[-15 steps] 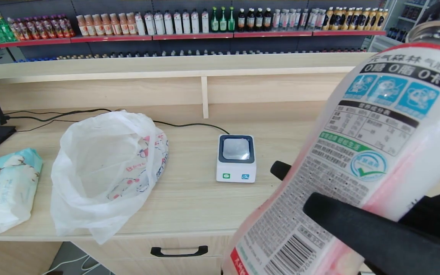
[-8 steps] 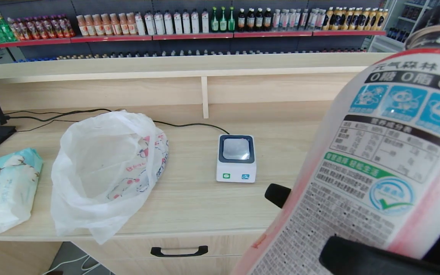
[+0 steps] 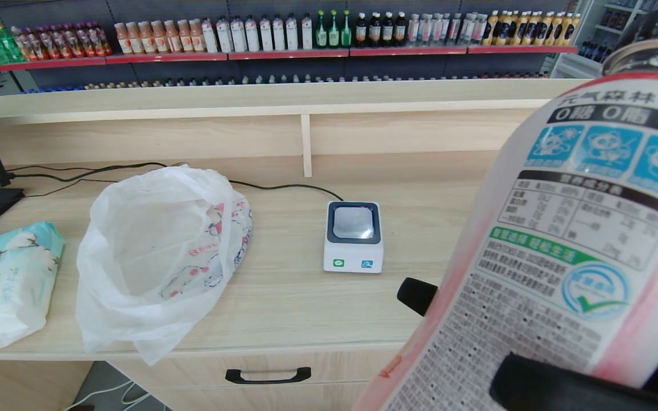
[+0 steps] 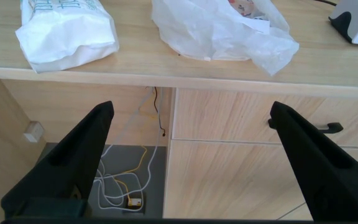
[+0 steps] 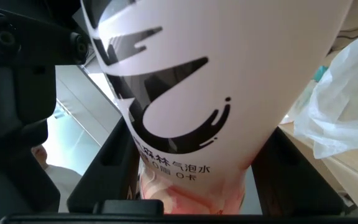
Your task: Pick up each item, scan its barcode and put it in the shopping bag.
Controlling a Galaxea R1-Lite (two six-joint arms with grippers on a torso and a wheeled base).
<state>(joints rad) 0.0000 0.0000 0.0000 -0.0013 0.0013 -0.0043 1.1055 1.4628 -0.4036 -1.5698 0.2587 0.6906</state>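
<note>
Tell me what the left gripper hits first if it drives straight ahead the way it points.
Most likely the drawer front under the edge of the counter, below the shopping bag. The open left gripper aims there, with nothing visible between. How far off it is cannot be judged.

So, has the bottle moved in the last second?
Yes. In the head view the bottle has slid down and slightly right, away from the fixed scanner; its barcode has dropped off the bottom edge.

Pink-white bottle [image 3: 563,257] tilted, up off counter [image 3: 283,297]; white bag [image 3: 152,257] open, scanner [image 3: 353,237] to its R; tissue pack [image 3: 3,285] L.
</note>
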